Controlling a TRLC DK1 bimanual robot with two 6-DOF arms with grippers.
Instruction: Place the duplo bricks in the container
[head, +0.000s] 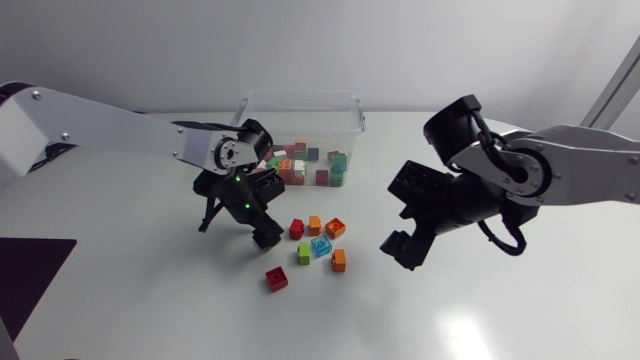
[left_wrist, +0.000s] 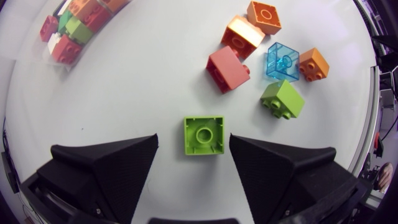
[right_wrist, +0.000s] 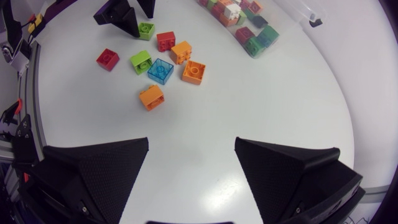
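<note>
A lime green brick (left_wrist: 203, 135) lies hollow side up on the table between the fingers of my left gripper (left_wrist: 193, 142), which stands open with a gap on each side of the brick. The same brick (right_wrist: 146, 28) shows in the right wrist view. Ahead of it lie a red brick (left_wrist: 227, 68), an orange one (left_wrist: 242, 36), a clear blue one (left_wrist: 283, 62) and another green one (left_wrist: 283, 99). A lone red brick (head: 276, 278) sits nearer the front. The clear container (head: 352, 118) at the back holds several bricks. My right gripper (head: 403, 248) hangs open and empty to the right of the pile.
White tabletop all round. The left arm (head: 110, 130) crosses in front of the container's left end. A dark mat (head: 25, 275) lies at the front left corner.
</note>
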